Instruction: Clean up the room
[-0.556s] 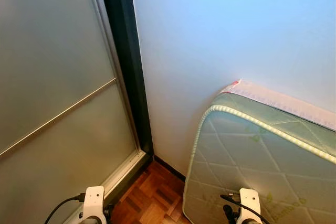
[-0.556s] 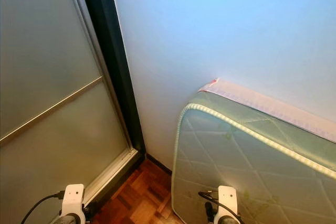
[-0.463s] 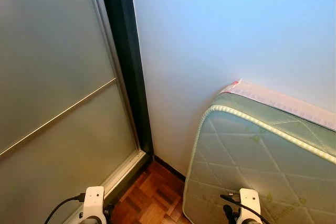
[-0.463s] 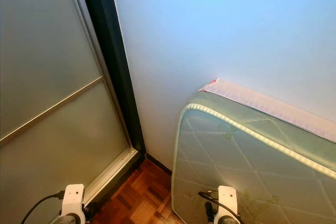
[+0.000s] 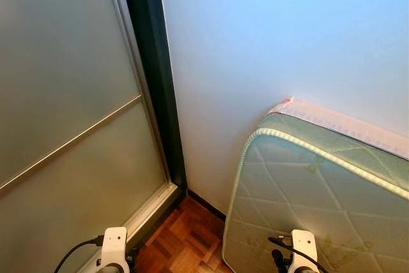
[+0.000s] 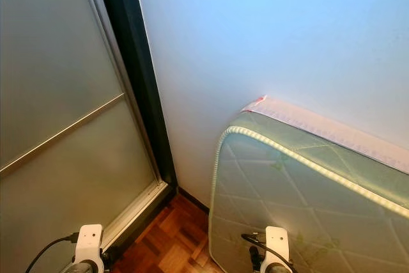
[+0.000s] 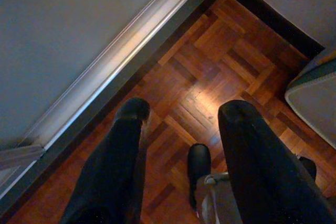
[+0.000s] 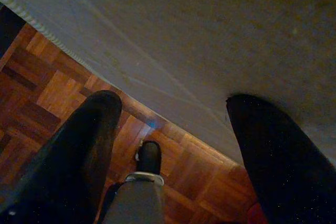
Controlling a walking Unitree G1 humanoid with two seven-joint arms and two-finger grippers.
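Nothing has moved since the earlier frames. From the head, a green mattress [image 5: 319,190] leans on the wall [image 5: 268,43], right of a sliding door [image 5: 64,94]. Left gripper [image 7: 181,111] spread above parquet floor [image 7: 220,61]. Right gripper [image 8: 173,106] spread near the mattress.

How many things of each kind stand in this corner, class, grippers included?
Mattress: 1
Sliding door: 1
Grippers: 2, the left gripper and the right gripper, both open
Total: 4
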